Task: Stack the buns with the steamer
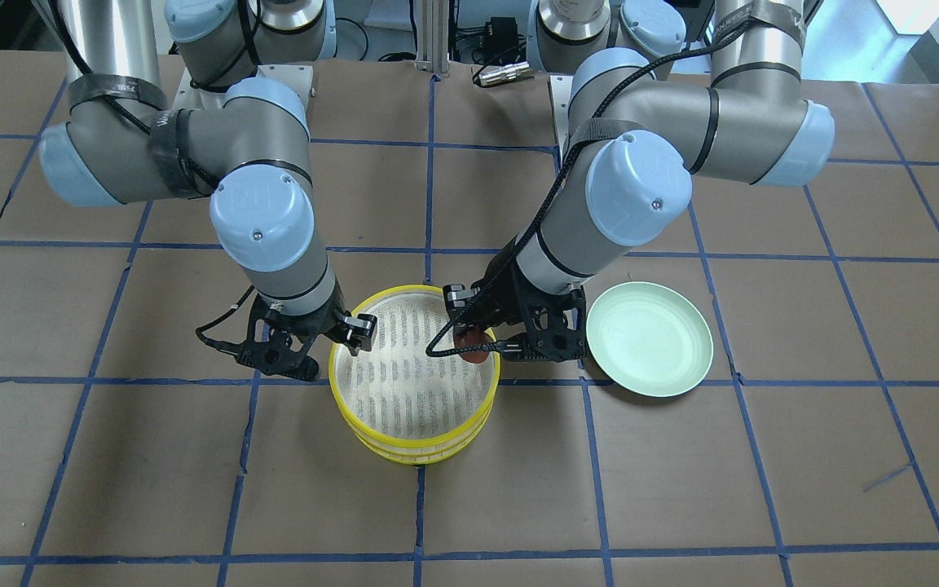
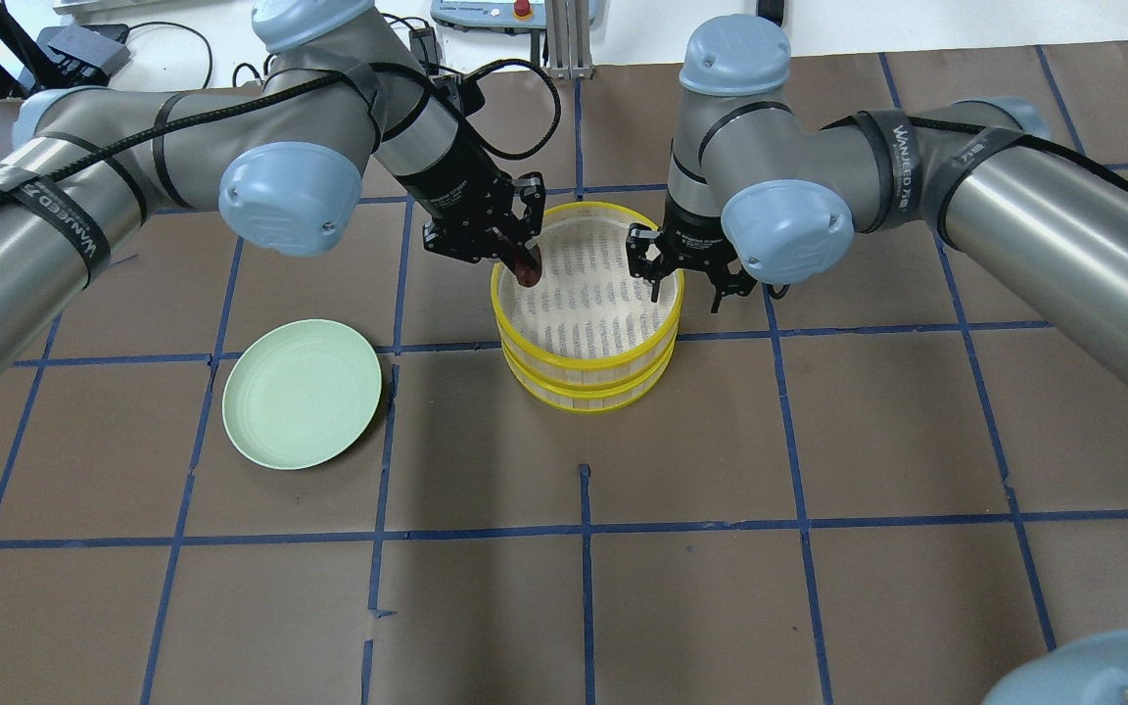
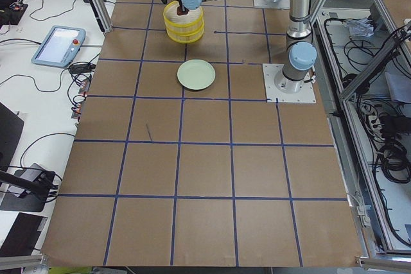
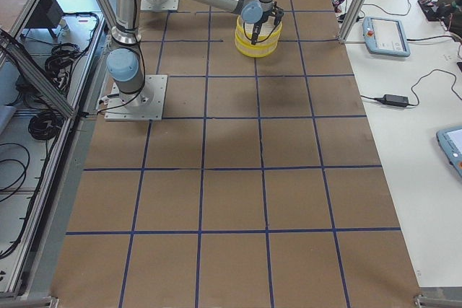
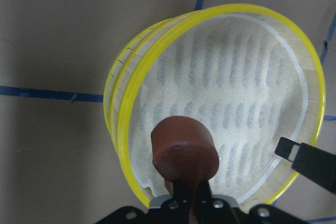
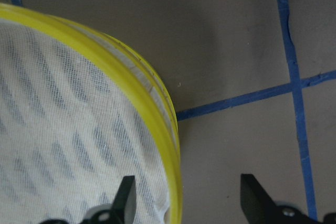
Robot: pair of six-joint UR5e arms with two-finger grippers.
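Gripped by the left gripper so near the rim of the yellow-edged round steamer, the dark reddish-brown oval bun could tumble outside; the right gripper gapes.

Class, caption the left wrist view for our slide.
Left gripper holds a dark reddish-brown oval bun over the cloth-lined yellow-rimmed round steamer.

Silver-grey tubular left arm and right arm, pale blue joint caps, black braided cables, white-lettered black straps.

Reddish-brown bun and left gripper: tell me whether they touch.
Touching. The left wrist view shows the left gripper pinching the reddish-brown bun over the steamer.
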